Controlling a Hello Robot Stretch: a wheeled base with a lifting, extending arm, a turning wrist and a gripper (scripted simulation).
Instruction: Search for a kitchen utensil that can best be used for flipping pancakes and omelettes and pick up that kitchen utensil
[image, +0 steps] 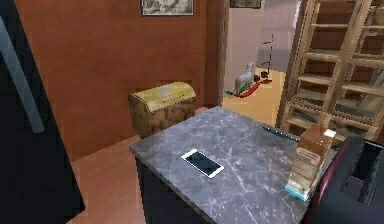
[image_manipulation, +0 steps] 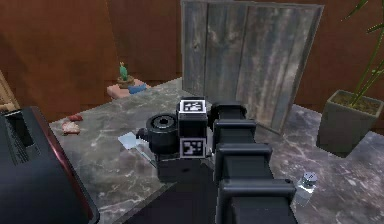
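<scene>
Flipping utensil: cannot tell which thing it is. Best candidate is the pale flat blade with a thin handle, right by the hand; there is also a thin dark strip lying flat at the far right edge of the surface, too small to make out a blade or handle. Task is probably at the search step, nothing identified for pickup.

Hand (image_manipulation: 150, 136) sits at the arm's (image_manipulation: 245, 165) far end, out over the middle of the surface. A utensil's pale flat blade (image_manipulation: 130, 141) lies on the marble right by it, its thin handle running toward the hand, so I cannot tell if the hand holds anything, nor how its fingers stand. The arm probably reaches out here to get at things on the surface.

Rest of the surface:
- phone (image: 203, 162) flat near the near left edge
- carton (image: 312, 160) upright by the right edge
- black appliance (image_manipulation: 35, 165), cut off by the frame
- small pink lump (image_manipulation: 72, 125) and potted cactus (image_manipulation: 124, 73) toward the far corner
- small bottle (image_manipulation: 306, 183) beside the arm, partly hidden

All look like ordinary counter clutter, set down loosely.

Off the surface: chest (image: 162, 107) on the floor past the far left corner, shelf unit (image: 335, 60). Standing on the surface: plant pot (image_manipulation: 348, 120), wooden panel (image_manipulation: 250, 50).
</scene>
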